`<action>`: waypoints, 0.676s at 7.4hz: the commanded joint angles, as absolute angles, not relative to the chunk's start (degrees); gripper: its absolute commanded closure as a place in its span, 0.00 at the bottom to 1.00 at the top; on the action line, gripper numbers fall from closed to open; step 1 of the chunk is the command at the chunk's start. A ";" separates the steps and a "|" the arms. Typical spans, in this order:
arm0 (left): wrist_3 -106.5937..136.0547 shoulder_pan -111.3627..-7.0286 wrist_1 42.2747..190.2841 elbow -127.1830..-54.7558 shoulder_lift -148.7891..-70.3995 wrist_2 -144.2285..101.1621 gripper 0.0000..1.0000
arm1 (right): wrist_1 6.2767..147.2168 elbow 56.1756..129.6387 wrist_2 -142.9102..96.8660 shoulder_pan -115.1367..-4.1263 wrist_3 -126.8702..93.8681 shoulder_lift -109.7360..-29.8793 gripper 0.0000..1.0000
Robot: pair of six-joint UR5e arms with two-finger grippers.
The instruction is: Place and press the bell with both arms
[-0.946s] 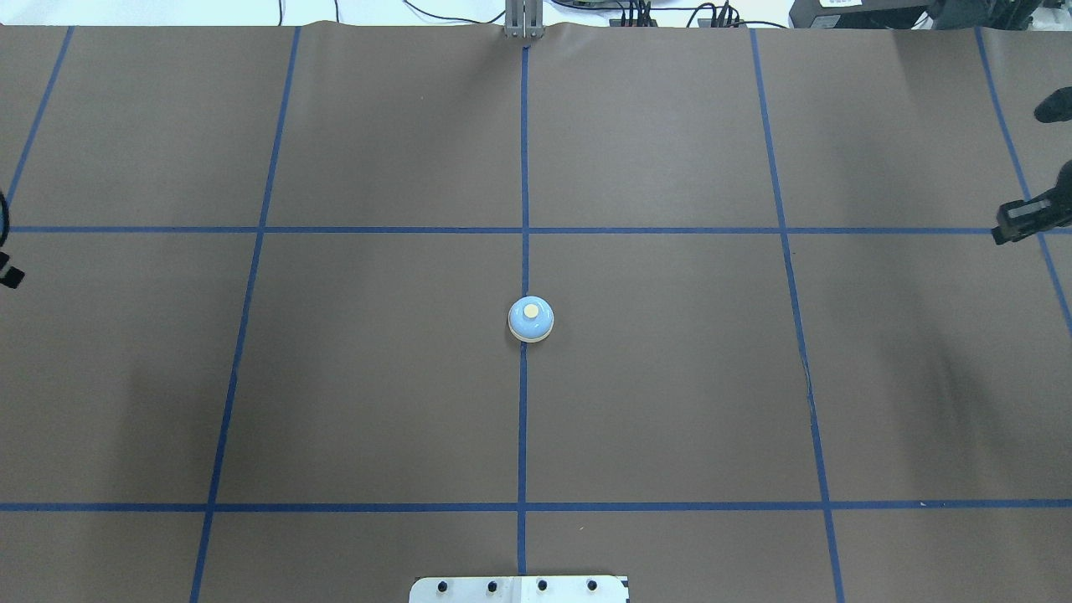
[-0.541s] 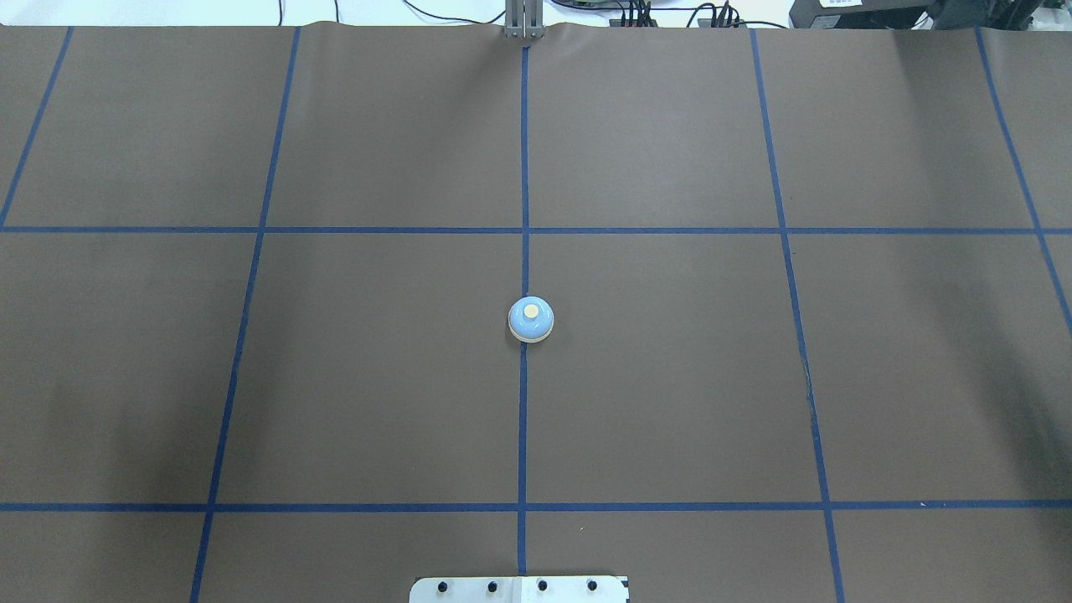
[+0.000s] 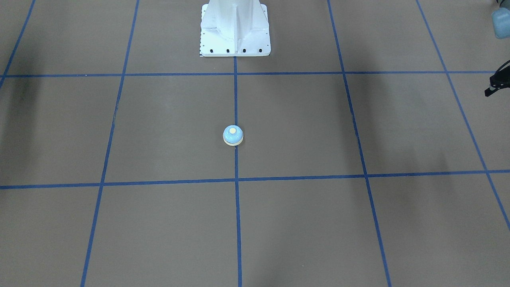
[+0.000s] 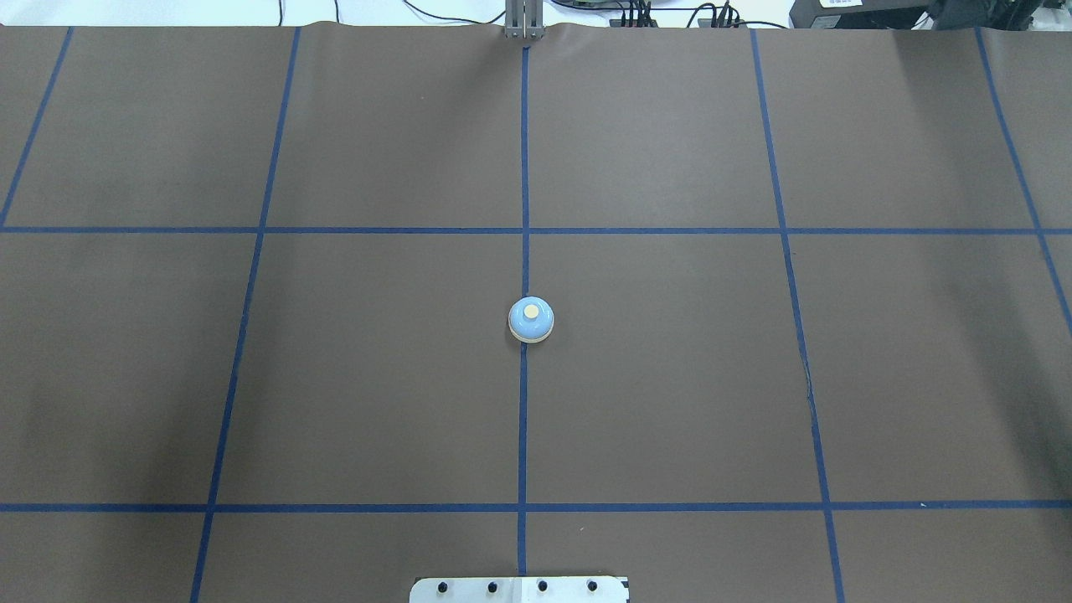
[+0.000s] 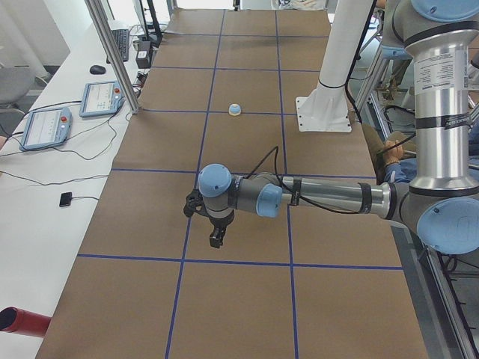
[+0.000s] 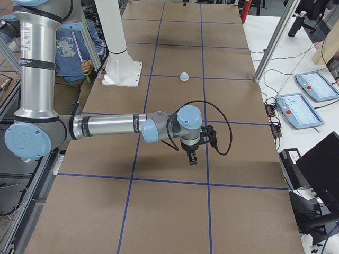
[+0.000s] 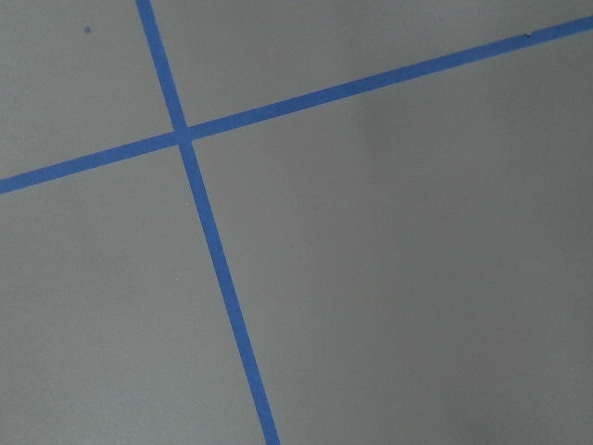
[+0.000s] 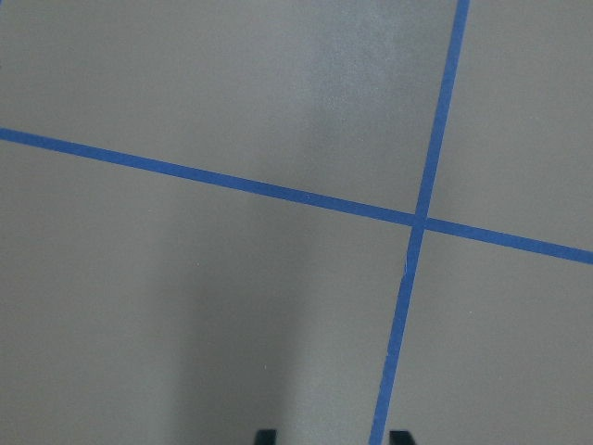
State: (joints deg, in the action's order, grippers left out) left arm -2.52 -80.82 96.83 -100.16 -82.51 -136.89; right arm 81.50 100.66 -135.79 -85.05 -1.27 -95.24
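The bell (image 4: 531, 319) is set upright on the brown-covered table (image 4: 670, 377), in front of the white pedestal (image 4: 519, 590). It lies on the blue tape line (image 4: 523, 167) that runs out from the middle of the pedestal's base, and it is apart from that base. Its cream button is turned upward.

The left arm (image 5: 329, 196) is stretched out low over the table, well off to the pedestal's left side. The left gripper (image 5: 215, 238) is pointed downward above the covering, far from the bell. Whether its claw is released or clenched cannot be told, since only the side view shows it plainly. In the left wrist view only the covering and a crossing of tape lines are seen.

The right arm (image 6: 111, 126) is stretched out in the same way on the pedestal's right side. The right gripper (image 6: 192, 159) is pointed downward above the table, also well apart from the bell. In the right wrist view its two fingertips (image 8: 266, 436) are seen at the lower edge, spread apart with bare covering between them, so the claw is released and nothing is held. A tape crossing is seen just beyond them.
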 commanded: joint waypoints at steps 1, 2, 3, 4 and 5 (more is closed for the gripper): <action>-1.59 -80.86 96.59 -99.93 -82.62 -136.50 0.99 | 81.56 100.46 -135.35 -84.82 -1.67 -94.92 0.00; -1.50 -80.86 96.59 -100.02 -82.53 -136.49 1.00 | 81.48 100.11 -135.26 -84.55 -1.76 -94.83 0.00; -1.49 -80.86 96.59 -99.93 -82.53 -136.41 1.00 | 81.47 99.76 -135.35 -84.55 -1.76 -94.75 0.00; -1.49 -80.86 96.59 -99.93 -82.53 -136.41 1.00 | 81.47 99.76 -135.26 -84.46 -1.84 -94.75 0.00; -1.49 -80.86 96.33 -100.19 -82.70 -136.67 0.01 | 81.47 99.67 -135.26 -84.38 -1.93 -94.75 0.00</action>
